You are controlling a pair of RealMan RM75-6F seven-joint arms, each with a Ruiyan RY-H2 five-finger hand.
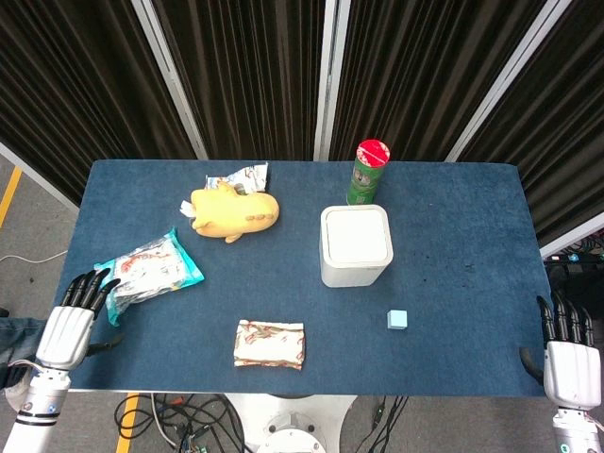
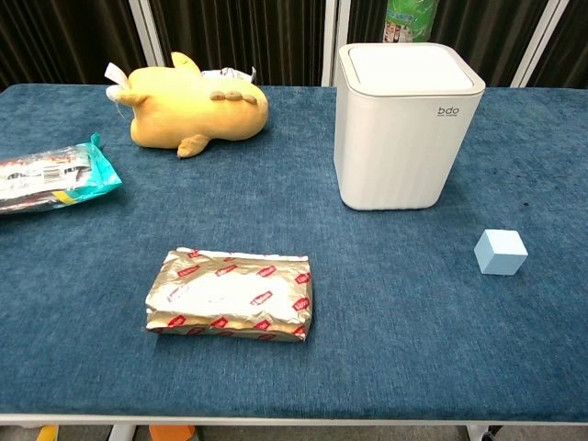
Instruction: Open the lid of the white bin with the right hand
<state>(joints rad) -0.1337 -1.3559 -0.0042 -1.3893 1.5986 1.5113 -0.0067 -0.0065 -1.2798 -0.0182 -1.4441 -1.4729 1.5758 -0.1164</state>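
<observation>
1. The white bin, lid closed, stands near the middle of the blue cloth-covered table, well apart from the right hand, at roughly its 10 o'clock.
2. The right hand rests at the table's near right corner, fingers straight and apart, holding nothing.
3. The left hand, likewise empty and spread, sits at the near left edge beside a crinkled snack bag.
4. The bin is smooth, rounded-square plastic, faintly ribbed on its walls; a pale blue cube lies at its 5 o'clock.
</observation>
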